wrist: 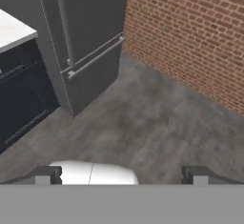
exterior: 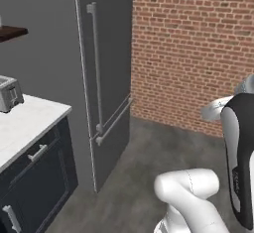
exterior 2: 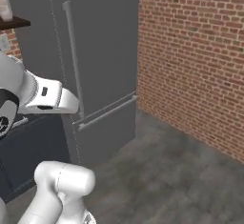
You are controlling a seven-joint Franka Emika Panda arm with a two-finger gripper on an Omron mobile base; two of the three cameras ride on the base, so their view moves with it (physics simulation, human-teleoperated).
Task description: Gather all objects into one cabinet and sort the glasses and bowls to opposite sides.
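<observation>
My gripper (wrist: 121, 176) is open. In the hand view its two dark fingertips (wrist: 44, 175) stand far apart with nothing between them, looking down on bare grey floor. The bowls and glasses are out of view. A dark shelf edge (exterior: 11, 31) juts in at the upper left. I cannot tell whether it belongs to the cabinet. In the right base view a pale blurred item (exterior 2: 5, 4) stands on that shelf (exterior 2: 14, 24); what it is I cannot tell.
A tall grey fridge (exterior: 106, 78) with long bar handles stands ahead, and a red brick wall (exterior: 193, 53) runs to its right. Left of it, a white counter (exterior: 25, 123) over dark drawers carries a silver toaster (exterior: 10, 94). Grey floor (wrist: 143, 118) lies between.
</observation>
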